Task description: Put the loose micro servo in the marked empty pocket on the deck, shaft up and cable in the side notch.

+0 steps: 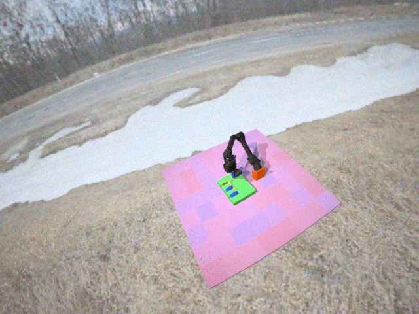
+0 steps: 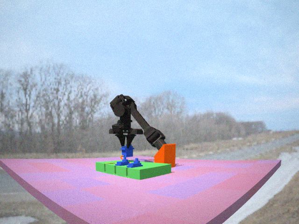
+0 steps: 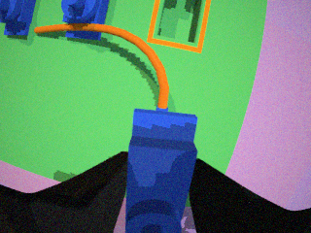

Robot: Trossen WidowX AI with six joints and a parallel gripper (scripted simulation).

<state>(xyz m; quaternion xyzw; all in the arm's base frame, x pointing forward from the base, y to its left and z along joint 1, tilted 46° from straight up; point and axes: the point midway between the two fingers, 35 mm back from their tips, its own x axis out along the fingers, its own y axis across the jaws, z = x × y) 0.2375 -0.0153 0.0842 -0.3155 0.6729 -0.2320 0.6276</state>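
Wrist view: black fingers clamped on the blue micro servo (image 3: 159, 169), held above the green deck (image 3: 78, 104). The orange-outlined pocket (image 3: 181, 10) lies toward twelve o'clock, its long axis running twelve-to-six. The orange cable (image 3: 123, 35) arcs toward ten.

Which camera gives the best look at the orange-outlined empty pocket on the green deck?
The wrist view: the pocket faces the camera, with its orange border and dark recess plain. The top view shows only a tiny yellowish outline on the deck. The exterior view sees it edge-on, a faint mark.
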